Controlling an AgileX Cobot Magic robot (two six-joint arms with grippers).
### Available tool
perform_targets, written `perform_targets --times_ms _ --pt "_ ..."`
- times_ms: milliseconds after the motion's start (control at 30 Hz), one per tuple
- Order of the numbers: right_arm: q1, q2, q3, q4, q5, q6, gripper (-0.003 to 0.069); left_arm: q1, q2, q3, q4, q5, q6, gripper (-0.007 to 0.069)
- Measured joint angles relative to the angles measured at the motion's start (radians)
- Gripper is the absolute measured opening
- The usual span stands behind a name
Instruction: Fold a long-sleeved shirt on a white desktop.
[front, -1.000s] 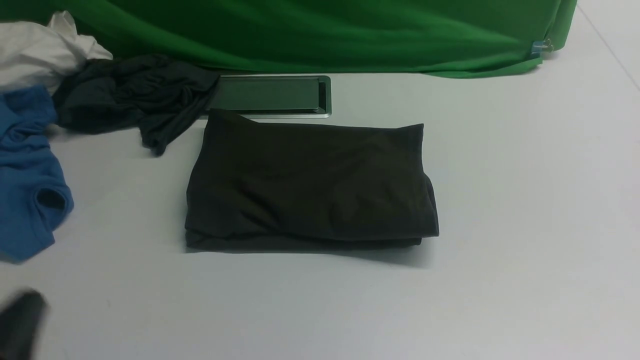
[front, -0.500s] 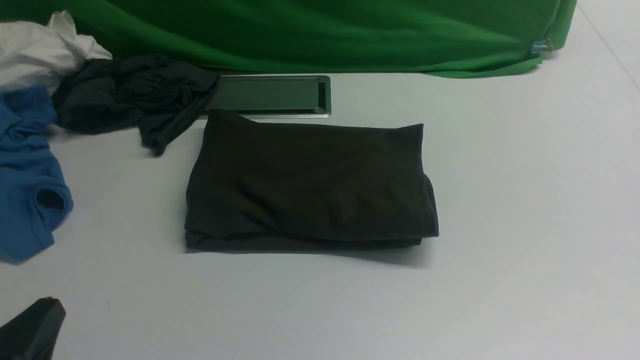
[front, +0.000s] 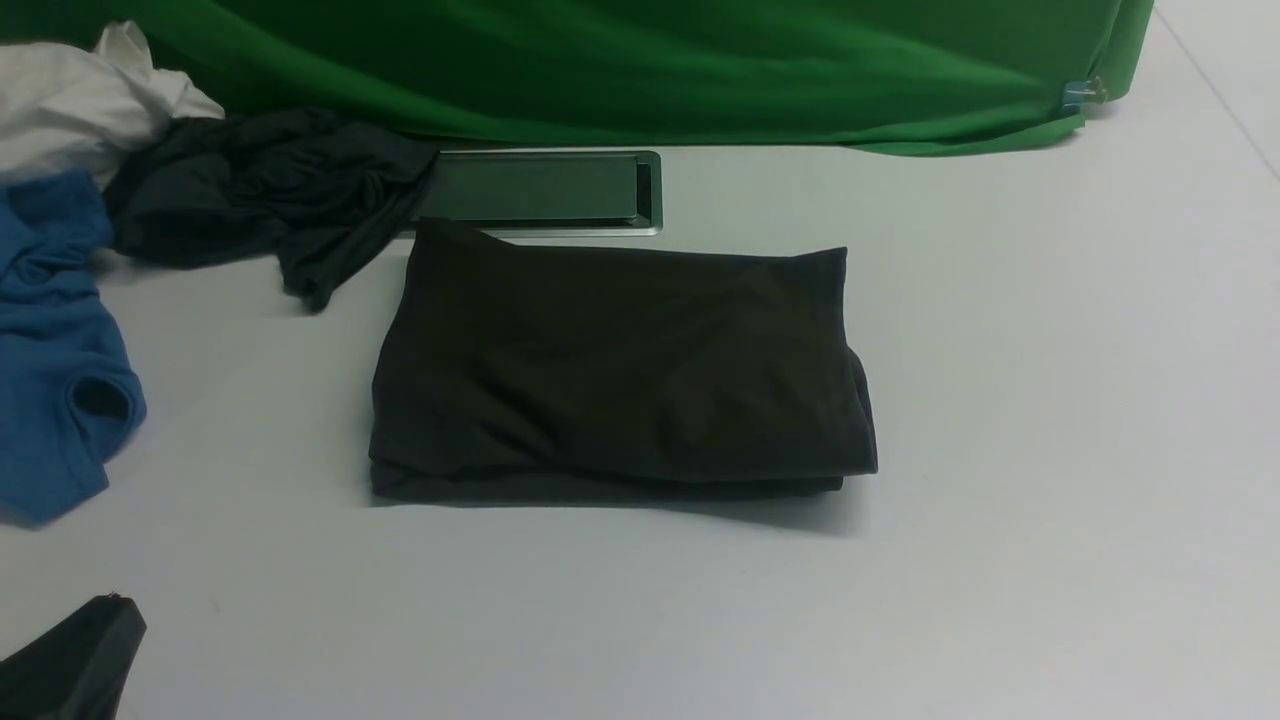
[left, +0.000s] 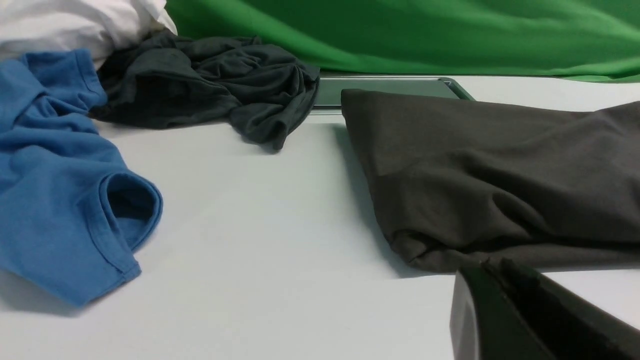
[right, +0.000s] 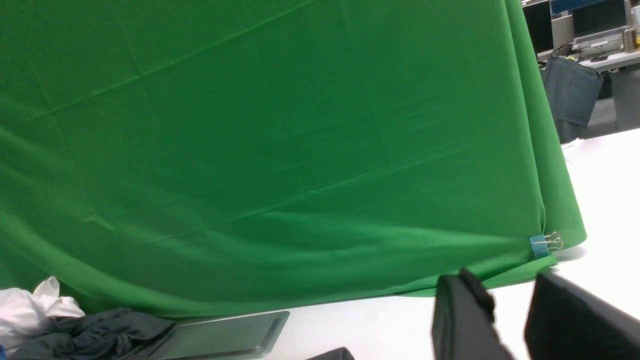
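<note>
Beside folded long-sleeved shirt (front: 620, 370): charcoal garment (front: 270, 195), blue shirt (front: 50, 350).

No readable text, label, brand or number on any surface in view.

A rumpled green cloth backdrop (front: 640, 70) hangs across the twelve o'clock side of the front view, its lower corner at one o'clock pinched by a small blue binder clip (front: 1075, 97). At eleven o'clock a crumpled charcoal-grey garment (front: 260, 195) lies just beside a crumpled white cloth (front: 80, 105) at ten o'clock. A bright blue shirt (front: 50, 350) sprawls at nine o'clock, touching both, one open cuff turned toward the camera.
</note>
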Motion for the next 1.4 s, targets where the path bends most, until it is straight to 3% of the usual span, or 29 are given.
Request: perform_targets --times_ms 267,367,467,600,733,1400 --pt "0.0 -0.026 0.009 0.0 0.002 -0.012 0.0199 0.0 0.0 0.0 0.0 0.0 0.0 0.0032" --pt "-0.013 -0.102 0.022 -0.002 0.044 -0.148 0.0203 0.0 0.0 0.0 0.0 0.0 0.0 0.0032" --pt "-0.065 -0.187 0.026 -0.004 0.204 -0.241 0.0209 0.0 0.0 0.0 0.0 0.0 0.0 0.0034" --pt "-0.152 -0.272 0.044 -0.042 0.467 -0.265 0.0221 0.0 0.0 0.0 0.0 0.0 0.0 0.0036" --pt "-0.199 -0.306 0.09 -0.08 0.548 -0.263 0.0232 0.0 0.0 0.0 0.0 0.0 0.0 0.0036" --pt "-0.204 -0.311 0.096 -0.11 0.543 -0.245 0.0238 0.0 0.0 0.0 0.0 -0.005 0.003 0.0036"
